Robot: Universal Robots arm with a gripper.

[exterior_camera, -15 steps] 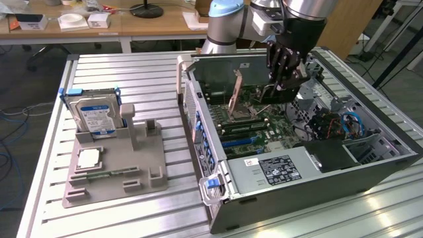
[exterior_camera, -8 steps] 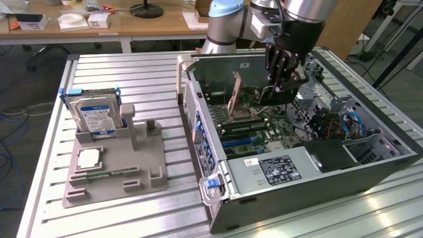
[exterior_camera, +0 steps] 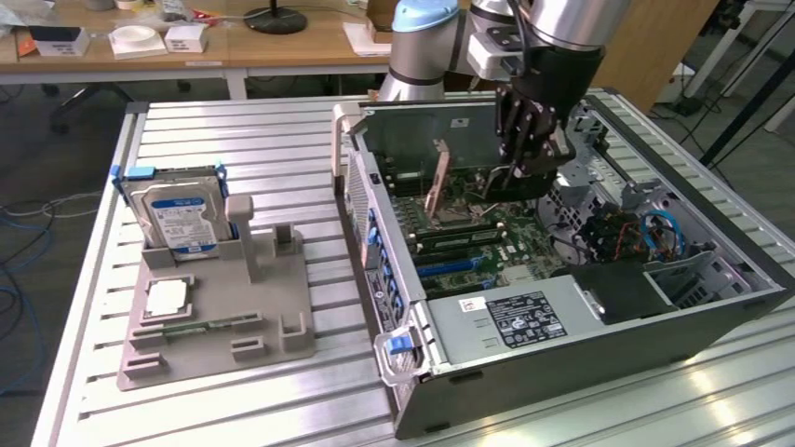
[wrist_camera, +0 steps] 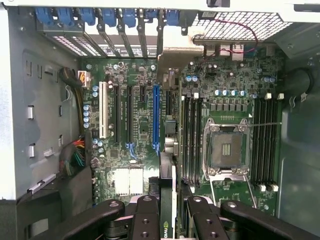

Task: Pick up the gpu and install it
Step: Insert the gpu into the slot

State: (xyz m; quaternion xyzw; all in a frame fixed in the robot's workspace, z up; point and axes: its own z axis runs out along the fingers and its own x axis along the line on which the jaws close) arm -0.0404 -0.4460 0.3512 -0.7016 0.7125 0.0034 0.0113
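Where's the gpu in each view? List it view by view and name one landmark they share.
Exterior view: the gpu hangs inside the open case, gripped by the fingers, above the motherboard.
Wrist view: the gpu is edge-on between the fingers, beside the blue slot.
Shared landmark: the blue slot on the motherboard.

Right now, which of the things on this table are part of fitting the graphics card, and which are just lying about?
In the job: graphics card, held in the jaws; open computer case; motherboard inside it.
Lying about: hard drive, memory stick and processor chip, all on the grey holder.
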